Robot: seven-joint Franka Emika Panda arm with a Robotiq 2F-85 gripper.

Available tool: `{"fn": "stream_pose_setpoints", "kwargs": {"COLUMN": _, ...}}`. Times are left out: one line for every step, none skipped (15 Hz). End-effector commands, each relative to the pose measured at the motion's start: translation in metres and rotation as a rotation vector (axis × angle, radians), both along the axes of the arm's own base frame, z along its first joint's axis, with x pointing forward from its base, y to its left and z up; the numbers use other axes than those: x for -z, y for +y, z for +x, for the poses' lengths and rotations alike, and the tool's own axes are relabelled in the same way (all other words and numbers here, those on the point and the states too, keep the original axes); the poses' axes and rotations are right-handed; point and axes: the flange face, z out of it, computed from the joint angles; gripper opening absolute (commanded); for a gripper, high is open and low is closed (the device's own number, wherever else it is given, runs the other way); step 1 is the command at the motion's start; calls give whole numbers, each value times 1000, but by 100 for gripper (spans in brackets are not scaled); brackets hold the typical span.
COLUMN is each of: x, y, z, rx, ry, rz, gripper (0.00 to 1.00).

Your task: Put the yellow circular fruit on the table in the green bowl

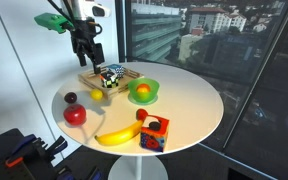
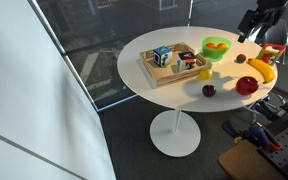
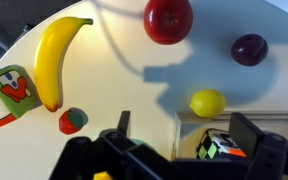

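The yellow circular fruit (image 1: pixel 97 96) lies on the round white table (image 1: pixel 189 115), between a wooden tray and a red apple. It also shows in the other exterior view (image 2: pixel 205 74) and in the wrist view (image 3: pixel 208 102). The green bowl (image 1: pixel 142 93) stands beside the tray with an orange round fruit in it; it also shows in an exterior view (image 2: pixel 216 47) and partly in the wrist view. My gripper (image 1: pixel 87 57) hangs open and empty above the tray's edge, well above the fruit. In the wrist view (image 3: pixel 189 135) the fruit lies just beyond its fingers.
A wooden tray (image 1: pixel 114 72) holds two patterned toy blocks. On the table lie a red apple (image 1: pixel 75 114), a dark plum (image 1: pixel 70 98), a banana (image 1: pixel 119 136), a strawberry (image 1: pixel 141 115) and a colourful toy cube (image 1: pixel 154 133). A glass wall stands behind.
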Motion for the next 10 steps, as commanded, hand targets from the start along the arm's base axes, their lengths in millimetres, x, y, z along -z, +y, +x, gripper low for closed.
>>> {"fn": "stream_pose_setpoints", "kwargs": {"x": 7, "y": 11, "z": 7, "rx": -22, "ry": 21, "rz": 8, "gripper": 100}}
{"fn": "stream_pose_setpoints", "kwargs": {"x": 10, "y": 15, "z": 9, "rx": -31, "ry": 30, "rz": 7, "gripper": 100}}
{"fn": "stream_pose_setpoints", "kwargs": {"x": 14, "y": 20, "z": 11, "rx": -42, "ry": 42, "rz": 8, "gripper": 100}}
{"fn": "stream_pose_setpoints", "kwargs": {"x": 19, "y": 26, "z": 14, "rx": -51, "ry": 50, "rz": 7, "gripper": 100}}
{"fn": "stream_pose_setpoints", "kwargs": {"x": 22, "y": 30, "z": 15, "rx": -57, "ry": 56, "rz": 4, "gripper": 100}}
{"fn": "stream_pose_setpoints", "kwargs": {"x": 27, "y": 35, "z": 17, "rx": -63, "ry": 61, "rz": 1, "gripper": 100}}
{"fn": "stream_pose_setpoints", "kwargs": {"x": 30, "y": 39, "z": 20, "rx": -65, "ry": 59, "rz": -6, "gripper": 100}}
{"fn": "stream_pose_setpoints", "kwargs": {"x": 34, "y": 44, "z": 22, "rx": -66, "ry": 55, "rz": -9, "gripper": 100}}
{"fn": "stream_pose_setpoints", "kwargs": {"x": 38, "y": 49, "z": 25, "rx": -68, "ry": 45, "rz": -13, "gripper": 100}}
{"fn": "stream_pose_setpoints", "kwargs": {"x": 42, "y": 54, "z": 27, "rx": -70, "ry": 38, "rz": -17, "gripper": 100}}
